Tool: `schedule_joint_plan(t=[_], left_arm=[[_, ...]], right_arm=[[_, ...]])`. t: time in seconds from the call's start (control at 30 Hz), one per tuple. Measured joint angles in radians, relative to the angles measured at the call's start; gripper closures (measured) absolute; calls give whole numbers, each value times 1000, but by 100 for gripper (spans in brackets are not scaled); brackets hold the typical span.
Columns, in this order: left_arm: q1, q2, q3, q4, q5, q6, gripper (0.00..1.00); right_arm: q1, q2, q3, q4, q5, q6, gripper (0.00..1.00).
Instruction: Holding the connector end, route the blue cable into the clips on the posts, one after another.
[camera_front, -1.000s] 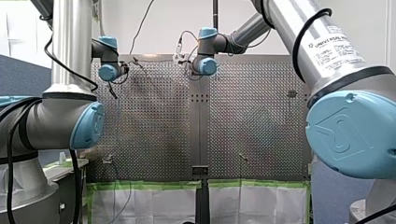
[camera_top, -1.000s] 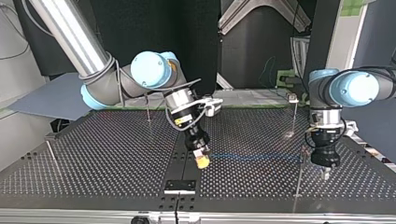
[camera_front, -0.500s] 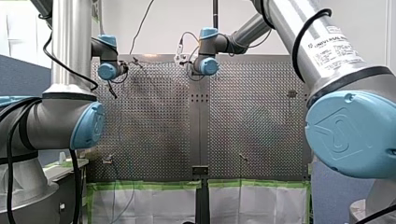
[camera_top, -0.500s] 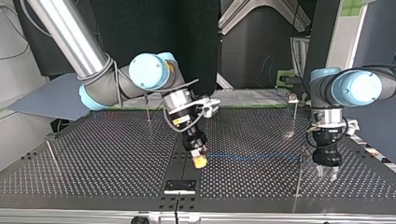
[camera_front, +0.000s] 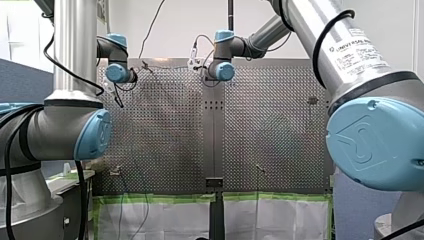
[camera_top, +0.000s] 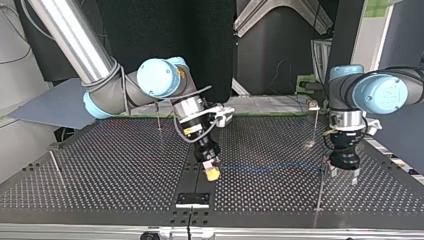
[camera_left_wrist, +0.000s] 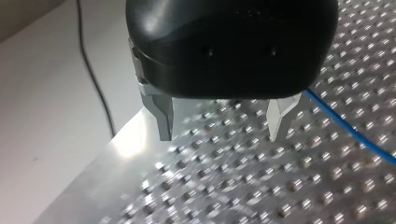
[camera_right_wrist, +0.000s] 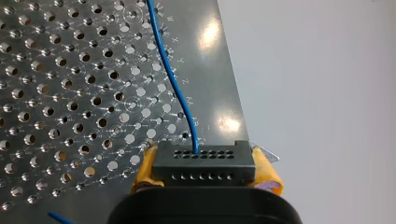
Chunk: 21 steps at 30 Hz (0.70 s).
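The blue cable (camera_top: 270, 168) runs level above the table from the black connector (camera_right_wrist: 204, 162) to the clip on a thin post (camera_top: 320, 192) at the top view's right. My right gripper (camera_right_wrist: 205, 171) is shut on the connector, its yellow pads (camera_right_wrist: 144, 171) pressing both ends. In the top view my right gripper (camera_top: 213, 171) hangs near the table's middle. My left gripper (camera_left_wrist: 222, 125) is open, with nothing between its metal fingers (camera_left_wrist: 163, 116). It hovers over the perforated plate, and the cable (camera_left_wrist: 350, 131) passes beside it. In the top view my left gripper (camera_top: 345, 176) is just past that post.
More thin posts stand on the perforated table (camera_top: 110, 180): one at the back right (camera_top: 314, 122), one at the back centre-left (camera_top: 159, 117) and one at the left edge (camera_top: 55, 167) of the top view. A black bracket (camera_top: 192, 199) sits at the near edge.
My left gripper has opened and lifted, drifting slightly left in the top view, toward the post. My right gripper with the connector has shifted a little to that view's left.
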Motion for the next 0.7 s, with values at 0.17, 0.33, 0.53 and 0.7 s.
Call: schedule_joint_plan(t=[0.17,0.33,0.53,0.7], left_arm=[[-17,5,-21,-53,14,27,0],[-27,21,-55,-105,15,29,0],[-30,68,-94,-166,8,5,0],[-32,105,-102,-190,6,-4,0]], right_arm=[[0,0,0,3,0,-1,100],[0,0,0,6,0,-1,100],[0,0,0,8,0,-3,100],[0,0,0,9,0,-3,100]])
